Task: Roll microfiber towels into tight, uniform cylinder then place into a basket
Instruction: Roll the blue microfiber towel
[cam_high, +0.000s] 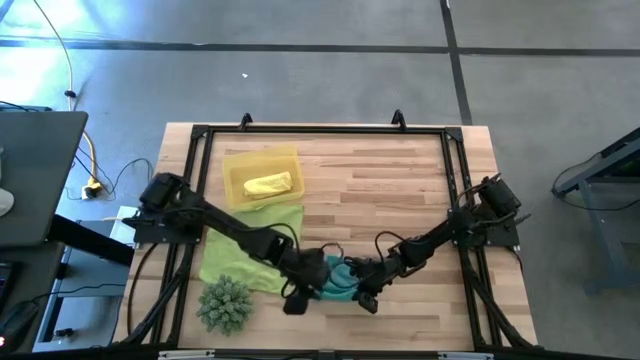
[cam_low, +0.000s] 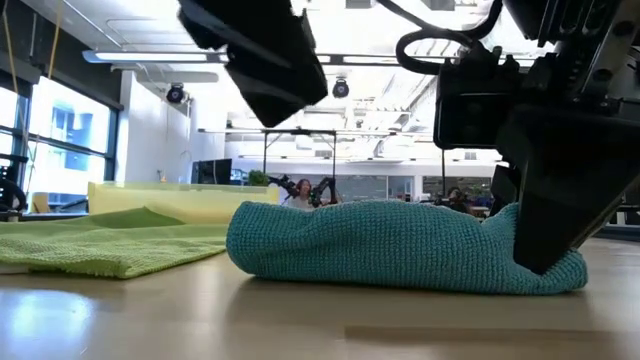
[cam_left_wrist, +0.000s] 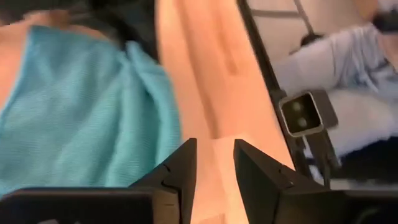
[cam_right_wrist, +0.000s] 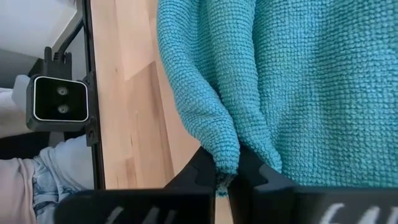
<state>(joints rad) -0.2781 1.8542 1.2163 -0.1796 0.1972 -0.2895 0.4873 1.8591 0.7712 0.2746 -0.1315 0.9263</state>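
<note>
- Teal cloth is the centre of the high view: the teal towel (cam_high: 338, 279) lies bunched at the near edge of the wooden table (cam_high: 400, 190), between the left gripper (cam_high: 297, 297) and the right gripper (cam_high: 366, 296). Both are just beside it, one at each end. The yellow towel (cam_high: 268, 185) lies rolled inside the basket (cam_high: 236, 163), and the lime green towel (cam_high: 248, 250) is spread flat between the basket and the spiky green ball (cam_high: 224, 303).
- In the low view, the teal towel (cam_low: 400, 245) is a loose, half-made roll whose long axis runs across the picture. One dark gripper (cam_low: 550, 215) presses on one end; judging by the high view, it is probably the right one. The other hangs above the towel, apart from it.
- In the left wrist view, the left gripper (cam_left_wrist: 215, 165) has its fingers parted with only bare wood between them; the teal towel (cam_left_wrist: 81, 112) lies to one side of them, not held.
- In the right wrist view, the right gripper (cam_right_wrist: 227, 168) is clenched on a pinched fold of the teal towel's (cam_right_wrist: 280, 81) edge.
- My judgement: the right arm anchors one end, so the left jaws must travel sideways onto the cloth before the rolling can be tightened.
</note>
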